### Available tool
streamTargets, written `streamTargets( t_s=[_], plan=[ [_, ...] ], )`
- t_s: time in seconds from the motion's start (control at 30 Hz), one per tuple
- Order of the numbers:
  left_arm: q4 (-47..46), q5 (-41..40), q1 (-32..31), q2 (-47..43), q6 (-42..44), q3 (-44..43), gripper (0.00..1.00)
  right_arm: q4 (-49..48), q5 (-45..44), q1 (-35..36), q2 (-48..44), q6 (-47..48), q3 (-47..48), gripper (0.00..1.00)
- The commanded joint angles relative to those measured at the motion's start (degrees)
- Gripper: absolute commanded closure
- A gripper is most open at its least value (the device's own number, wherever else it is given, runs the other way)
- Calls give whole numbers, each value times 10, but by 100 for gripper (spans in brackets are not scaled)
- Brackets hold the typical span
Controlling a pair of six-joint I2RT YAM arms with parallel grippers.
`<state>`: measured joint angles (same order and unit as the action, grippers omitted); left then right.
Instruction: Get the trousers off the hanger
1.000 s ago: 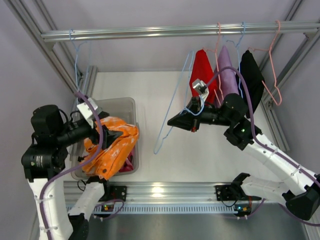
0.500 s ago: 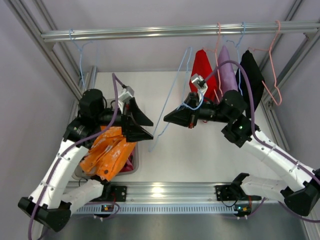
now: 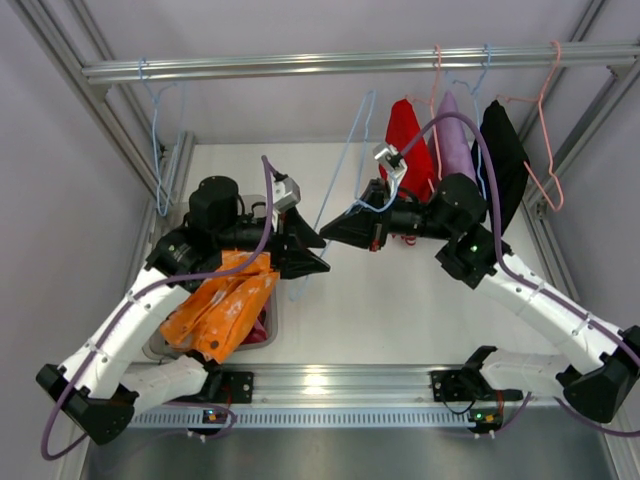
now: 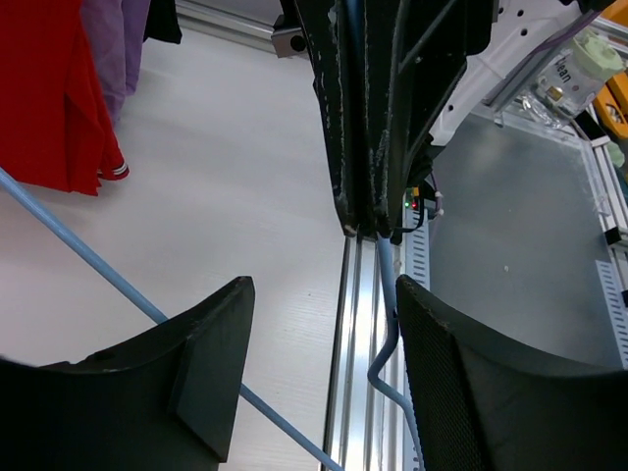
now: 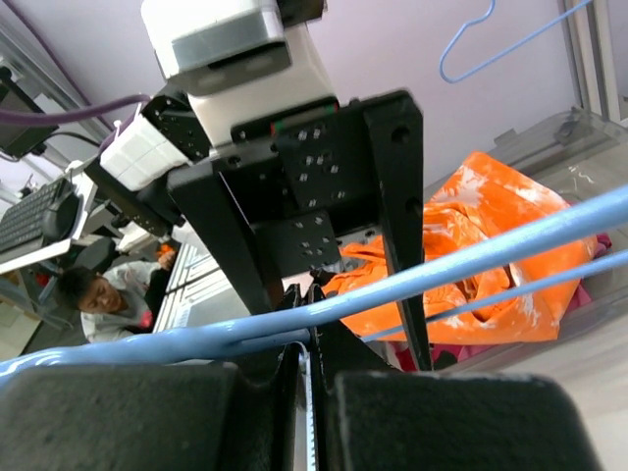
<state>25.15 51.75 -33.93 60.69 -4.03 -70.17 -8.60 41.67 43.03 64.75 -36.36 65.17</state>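
Observation:
The orange trousers [image 3: 225, 300] lie crumpled in the clear bin [image 3: 250, 205], and also show in the right wrist view [image 5: 491, 221]. A bit of pink cloth [image 3: 262, 328] shows under them. My right gripper [image 3: 335, 230] is shut on a bare blue hanger [image 3: 345, 165] held off the rail; the wire crosses its tips [image 5: 306, 294]. My left gripper [image 3: 318, 255] is open, tip to tip with the right one. The hanger's wire [image 4: 385, 324] passes between its fingers [image 4: 211, 363].
Red [image 3: 405, 135], purple [image 3: 455, 140] and black [image 3: 500, 150] garments hang on hangers at the rail's right. An empty blue hanger [image 3: 155, 130] hangs at the left, a pink one [image 3: 550, 150] with the black garment at the far right. Frame posts stand at both sides.
My left arm has left the orange trousers in the bin and swung right, open, up to the blue hanger. My right gripper has shifted the hanger slightly left.

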Motion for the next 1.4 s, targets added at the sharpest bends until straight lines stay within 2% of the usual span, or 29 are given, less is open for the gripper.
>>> streamTargets(
  t_s=[0.0, 0.07, 0.13, 0.2, 0.23, 0.3, 0.33, 0.4, 0.43, 0.53, 0.7, 0.8, 0.83, 0.9, 0.93, 1.0, 1.13, 1.17, 1.37],
  plan=[
    [7, -29, -11, 0, 36, -15, 37, -51, -4, 9, 3, -5, 30, 100],
    [1, -35, -12, -2, 29, -15, 47, -51, -5, 9, 3, -5, 29, 100],
    [-12, -33, -11, -4, 14, -15, 62, -51, -7, 9, 4, -5, 28, 100],
    [-26, -31, -11, -4, -8, -19, 84, -50, -7, 9, 4, -4, 27, 100],
    [-38, -32, -11, -1, -32, -21, 100, -50, -9, 10, 3, -3, 27, 100],
    [-55, -32, -9, -2, -61, -22, 100, -48, -9, 9, 1, -1, 26, 100],
    [-78, -25, -2, -4, -96, -21, 100, -46, -11, 9, -1, 0, 26, 94],
    [-103, -22, 9, -4, -139, -16, 100, -41, -11, 9, -7, 8, 24, 75],
    [-115, -17, 24, -6, -185, -4, 100, -33, -12, 8, -14, 12, 24, 51],
    [-168, -11, 46, -14, -237, 20, 100, -4, -25, 9, -31, 44, 22, 24],
    [-185, -6, 66, -24, -268, 39, 100, 36, -54, 7, -72, 80, 0, 7],
    [-199, -9, 83, -29, -290, 63, 100, 63, -69, 7, -89, 101, -8, 1],
    [-213, -6, 104, -29, -326, 72, 100, 68, -76, 7, -94, 106, -9, 1],
    [-258, -2, 132, -29, -377, 107, 100, 79, -81, 7, -103, 120, -11, 1],
    [-320, -1, 161, -27, -430, 118, 100, 82, -84, 7, -106, 124, -10, 1],
    [-353, -5, 185, -8, -463, 123, 100, 84, -86, 7, -112, 132, -9, 1],
    [-391, -17, 236, 32, -518, 92, 100, 105, -86, 7, -118, 144, -6, 0],
    [-437, -15, 243, 41, -536, 89, 100, 106, -86, 7, -120, 148, -6, 0],
    [-434, -43, 266, 89, -558, 17, 100, 109, -93, 6, -128, 153, -14, 1]
  ],
)
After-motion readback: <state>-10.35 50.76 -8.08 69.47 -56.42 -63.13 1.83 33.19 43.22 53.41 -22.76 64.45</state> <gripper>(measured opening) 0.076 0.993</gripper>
